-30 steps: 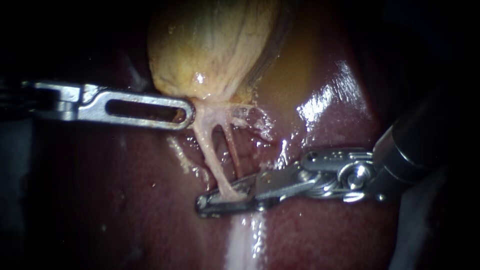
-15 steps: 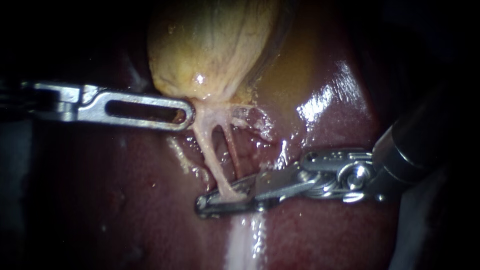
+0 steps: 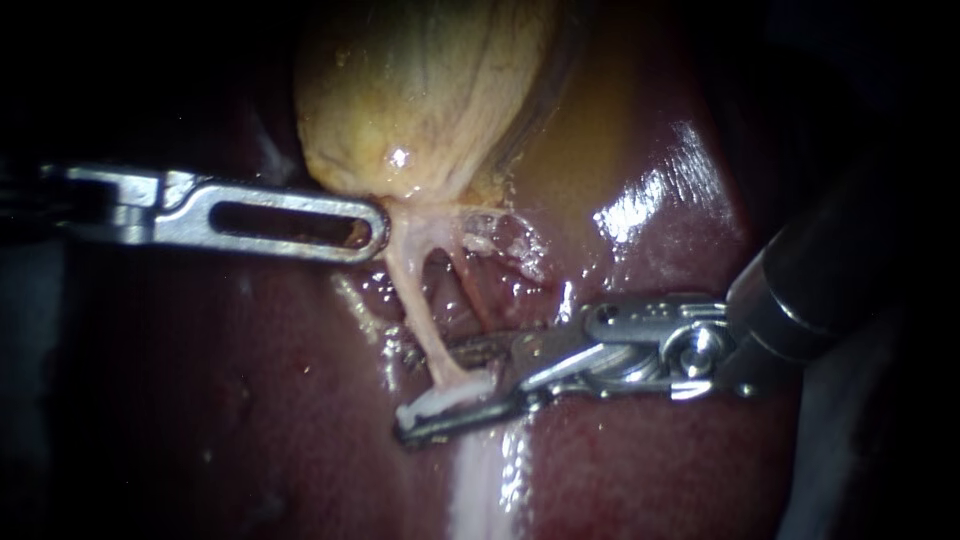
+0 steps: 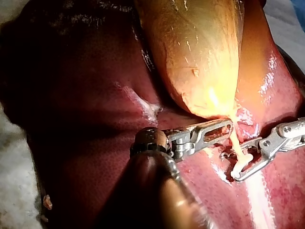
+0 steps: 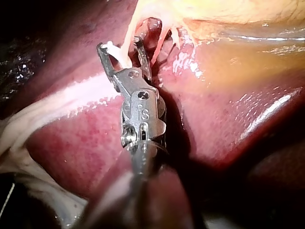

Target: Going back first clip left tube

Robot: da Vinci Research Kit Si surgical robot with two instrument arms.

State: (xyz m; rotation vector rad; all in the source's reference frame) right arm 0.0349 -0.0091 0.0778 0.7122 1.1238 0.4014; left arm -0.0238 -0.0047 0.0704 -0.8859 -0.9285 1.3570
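Opening is what has changed. In the endoscope view, my right instrument (image 3: pixel 430 392) had its pincer closed down over the left tube (image 3: pixel 415 300) half a second ago. Now the two halves stand apart and grip nothing. A white clip (image 3: pixel 440 402) sits across the tube's lower end, against the lower half. My left instrument (image 3: pixel 370 225) has not shifted, its tip at the neck of the gallbladder (image 3: pixel 420 90).

In the left wrist view, the clip (image 4: pixel 244 160) shows as a pale bar just under the tube, inside the open pincer of the right instrument (image 4: pixel 233 164).

The right wrist view shows the pincer (image 5: pixel 120 45) spread in a V with the clip (image 5: pixel 116 55) between, over the liver (image 5: pixel 214 119).

I judge the clip placed, but the pincer cannot yet be drawn straight back without snagging it.
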